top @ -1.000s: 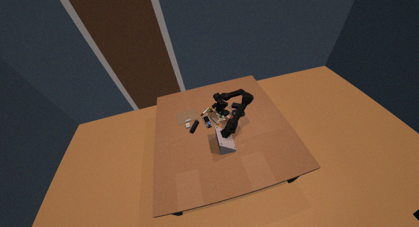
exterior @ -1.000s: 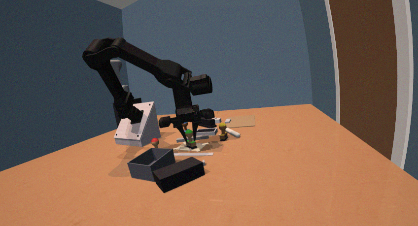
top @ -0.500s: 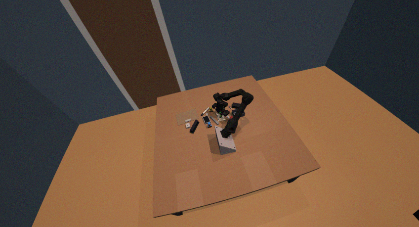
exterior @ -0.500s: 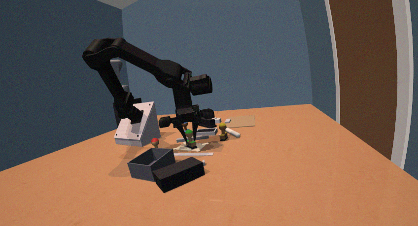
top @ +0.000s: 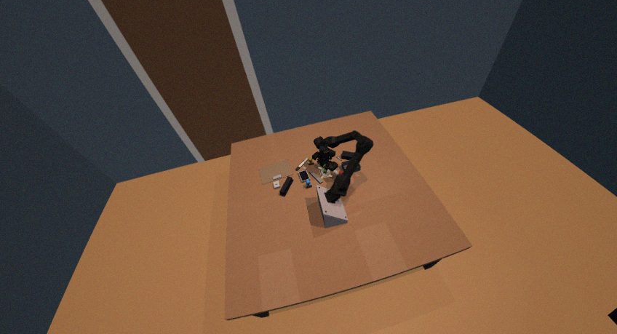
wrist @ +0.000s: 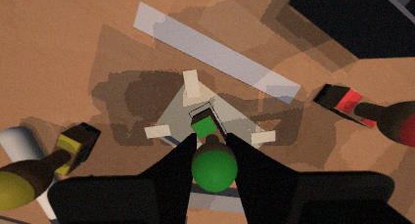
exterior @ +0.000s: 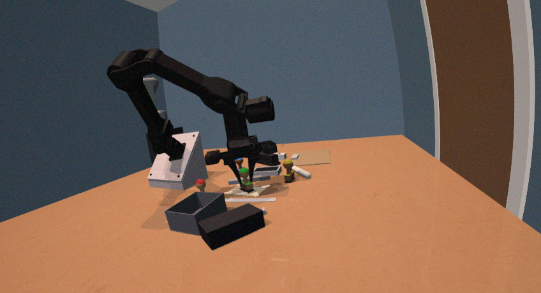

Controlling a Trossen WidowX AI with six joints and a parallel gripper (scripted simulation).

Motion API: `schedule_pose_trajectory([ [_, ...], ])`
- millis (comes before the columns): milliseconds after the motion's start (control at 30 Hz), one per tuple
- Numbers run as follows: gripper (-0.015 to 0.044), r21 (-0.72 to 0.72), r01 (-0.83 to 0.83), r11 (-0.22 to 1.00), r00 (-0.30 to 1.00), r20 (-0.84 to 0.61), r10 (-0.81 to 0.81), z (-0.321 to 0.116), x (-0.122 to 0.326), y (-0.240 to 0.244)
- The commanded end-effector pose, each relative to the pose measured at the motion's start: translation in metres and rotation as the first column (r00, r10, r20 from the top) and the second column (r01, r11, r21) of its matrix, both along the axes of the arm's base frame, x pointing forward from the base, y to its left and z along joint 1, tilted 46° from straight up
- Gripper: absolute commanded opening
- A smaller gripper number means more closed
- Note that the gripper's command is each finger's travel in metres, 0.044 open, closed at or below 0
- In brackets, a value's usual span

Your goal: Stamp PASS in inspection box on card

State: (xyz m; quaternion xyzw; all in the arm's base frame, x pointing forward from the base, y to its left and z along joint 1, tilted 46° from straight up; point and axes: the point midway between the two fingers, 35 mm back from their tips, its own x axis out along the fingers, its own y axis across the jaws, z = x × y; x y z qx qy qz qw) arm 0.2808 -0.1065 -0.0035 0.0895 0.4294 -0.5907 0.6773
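Observation:
My gripper [top: 324, 168] [exterior: 245, 182] [wrist: 211, 138] is shut on the green-knobbed stamp [exterior: 244, 172] [wrist: 214, 171]. The stamp is about upright over the pale card [wrist: 168, 112] [exterior: 260, 189]. Its base is inside or over the thin black outline of the box [wrist: 200, 107]; the stamp covers much of that box. Whether the base touches the card is not clear. No print shows, and the underside is hidden. Light tape pieces lie on the card's corners. The ink pad [top: 303, 175] [exterior: 267, 171] stands open, dark in a pale case, beyond the card in the exterior view.
The yellow stamp [exterior: 288, 172] [wrist: 74, 148] and a white marker [exterior: 300, 172] are on one side, the red stamp [exterior: 200, 184] [wrist: 348, 103] on the other. A pale strip [wrist: 215, 53] lies beside the card. A grey bin [exterior: 182, 219] and black block [exterior: 232, 226] stand near it.

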Motion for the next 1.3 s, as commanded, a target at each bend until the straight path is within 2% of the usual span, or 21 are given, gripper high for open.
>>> schedule_pose_trajectory([
  [0,0.0000,-0.002,0.002,1.000,1.000,0.007,-0.002,0.002,0.001,0.002],
  [1267,0.0000,0.002,0.002,1.000,1.000,0.007,-0.002,0.035,0.007,0.037],
])
